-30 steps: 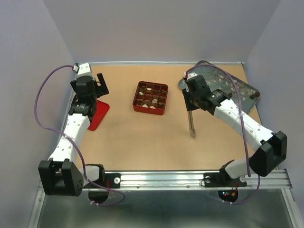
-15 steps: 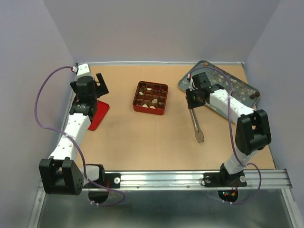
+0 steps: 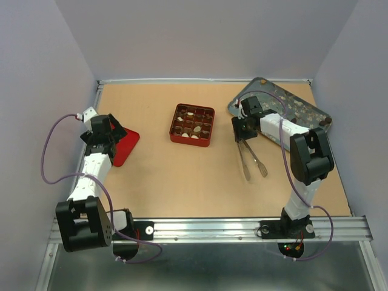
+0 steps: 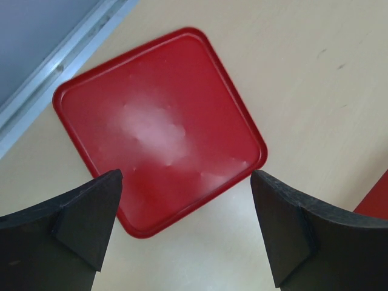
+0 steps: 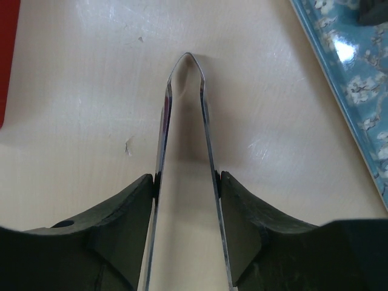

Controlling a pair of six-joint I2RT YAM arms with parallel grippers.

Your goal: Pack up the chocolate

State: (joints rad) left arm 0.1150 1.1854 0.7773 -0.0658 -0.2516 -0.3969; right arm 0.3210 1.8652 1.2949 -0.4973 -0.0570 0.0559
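- Your left gripper hangs over the red lid at the left of the frame, jaws spread wide with nothing between them.
- Your right gripper has the metal tongs between its jaws, and each tong arm presses against a finger's inner face.
- The tong arms splay apart toward the bottom of the top view, and their joined end points toward the top of the frame.
- The chocolate sits in cells of the red gridded box at the centre of the tabletop.
- More small pieces lie on the patterned tray at upper right, just beside your right gripper.
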